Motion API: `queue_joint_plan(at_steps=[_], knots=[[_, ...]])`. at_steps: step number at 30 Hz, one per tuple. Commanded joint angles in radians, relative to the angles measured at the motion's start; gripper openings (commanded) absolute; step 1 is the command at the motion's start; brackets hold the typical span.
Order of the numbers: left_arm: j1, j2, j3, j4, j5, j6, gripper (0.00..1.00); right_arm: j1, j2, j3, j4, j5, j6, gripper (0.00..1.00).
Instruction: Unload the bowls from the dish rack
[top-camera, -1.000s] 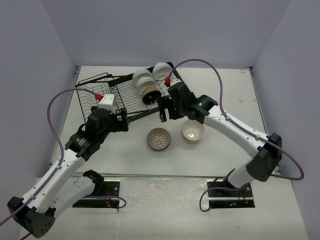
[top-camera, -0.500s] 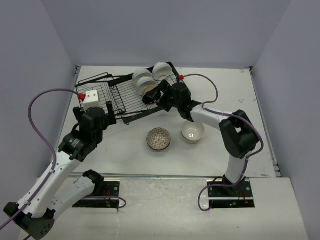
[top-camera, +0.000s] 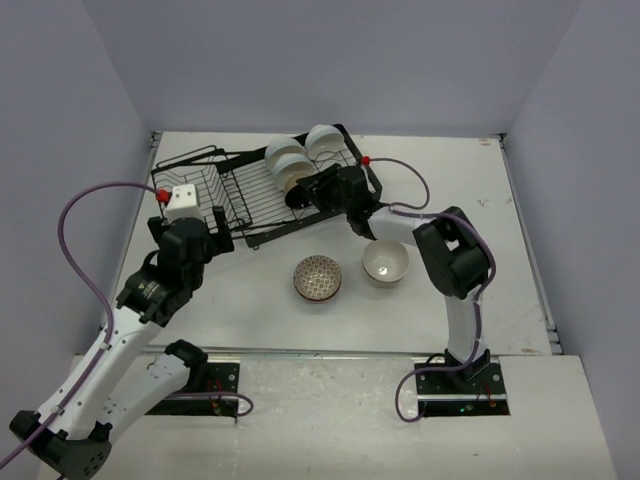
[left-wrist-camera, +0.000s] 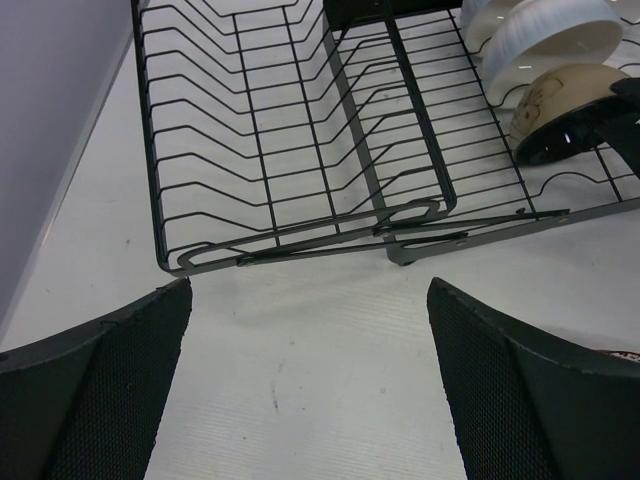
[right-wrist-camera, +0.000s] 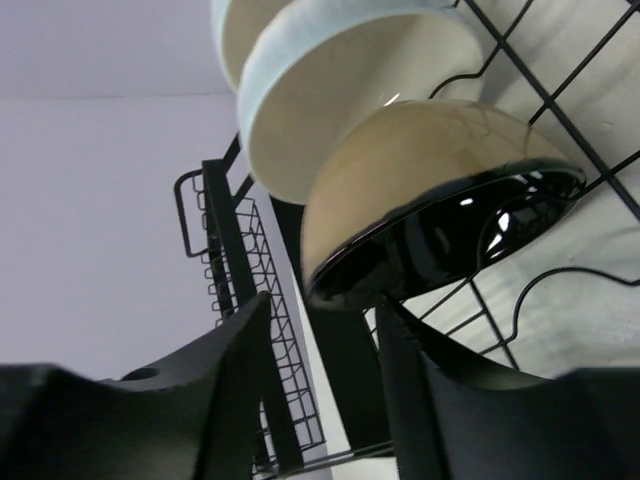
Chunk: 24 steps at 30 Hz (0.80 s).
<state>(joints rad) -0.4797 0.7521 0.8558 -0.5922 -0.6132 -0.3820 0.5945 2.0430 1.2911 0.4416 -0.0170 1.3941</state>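
right hand (right-wrist-camera: 320, 312) moved in, tan bowl (right-wrist-camera: 430, 170) rim between its fingers (right-wrist-camera: 220, 380)

The whole counter (top-camera: 250, 300) is taken in from a fixed point high above its near edge, looking down and forward. The dish rack (top-camera: 262, 196) is viewed low and near from the left wrist, facing its front edge. From the right wrist, a tan bowl (right-wrist-camera: 420, 190) is seen very close, at a tilt. That bowl is shared by all three views.
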Motion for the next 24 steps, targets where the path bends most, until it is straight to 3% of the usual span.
queue_joint_plan(at_steps=[1,24], knots=[[0.01,-0.011,-0.006,0.051,0.032,0.012,1.0,-0.002,0.055,0.054,0.097,0.031,0.069,0.44],[0.012,-0.03,-0.018,0.081,0.138,0.038,1.0,-0.001,0.183,0.027,0.436,0.06,0.167,0.1]])
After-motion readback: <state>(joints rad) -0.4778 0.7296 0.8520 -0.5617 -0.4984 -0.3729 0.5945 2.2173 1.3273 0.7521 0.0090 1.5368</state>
